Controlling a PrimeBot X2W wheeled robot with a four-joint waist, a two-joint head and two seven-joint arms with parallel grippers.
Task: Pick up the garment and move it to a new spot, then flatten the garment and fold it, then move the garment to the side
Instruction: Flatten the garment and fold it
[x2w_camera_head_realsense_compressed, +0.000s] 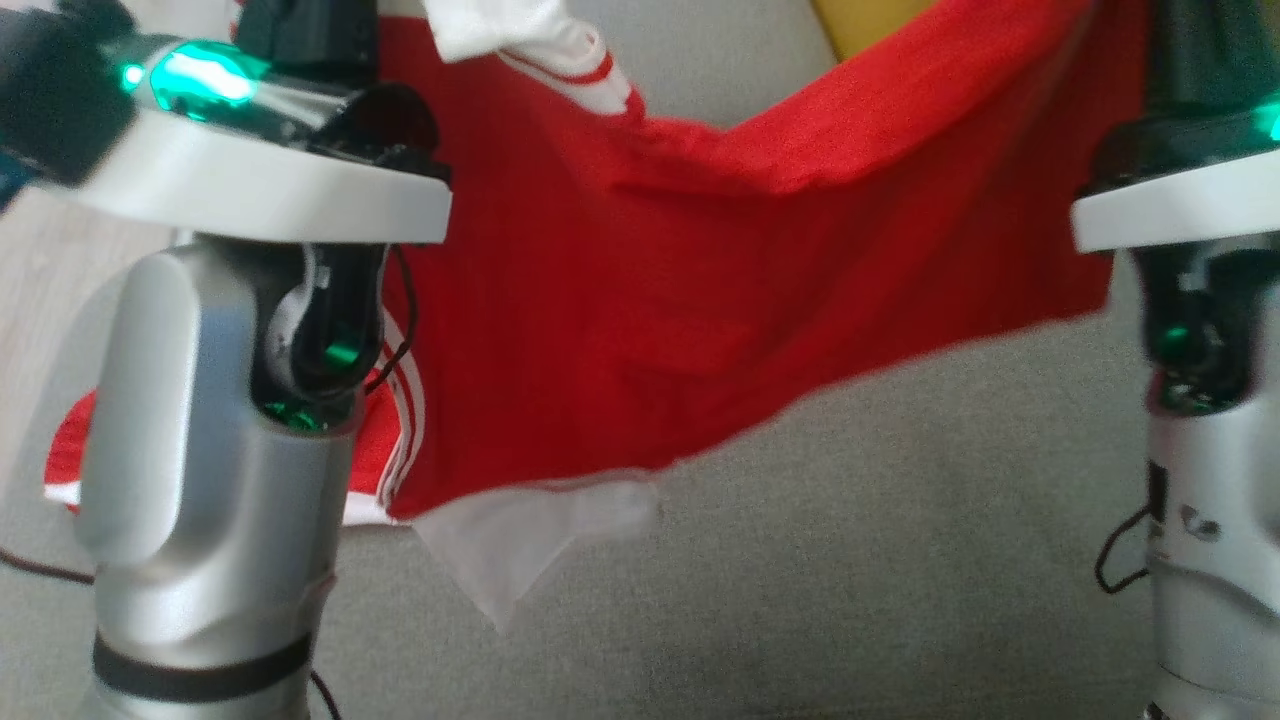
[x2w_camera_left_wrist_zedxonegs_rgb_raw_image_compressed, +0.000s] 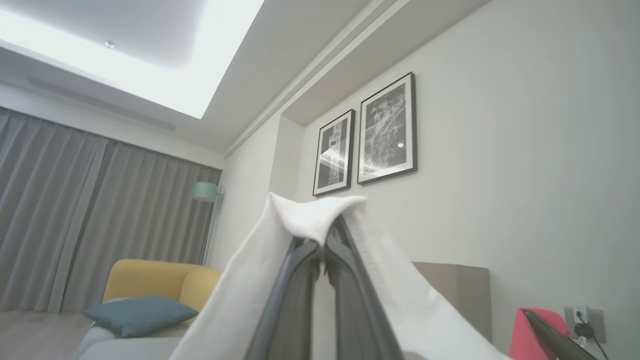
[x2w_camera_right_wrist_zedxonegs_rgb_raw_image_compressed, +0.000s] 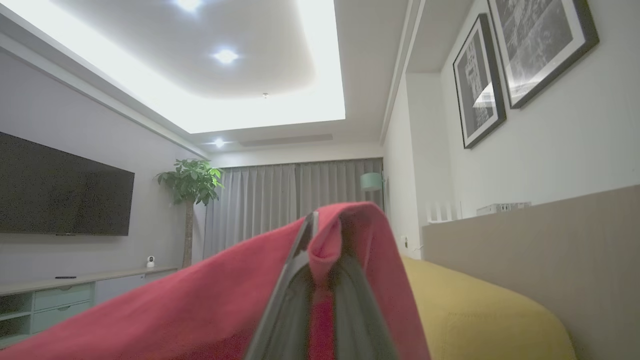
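Red garment slung between the left arm and the right arm. Left jaws — pinched shut on a white sleeve, which drapes over both dark fingers and falls away on either side of them. Right jaws — closed on a fold of the red cloth, which peaks at the tips of the fingers and slopes off to their left. Between the two grips the garment sags in a shallow curve above a grey upholstered surface. A second white sleeve dangles below the left jaws. Beyond the right jaws are a yellow sofa and framed prints.
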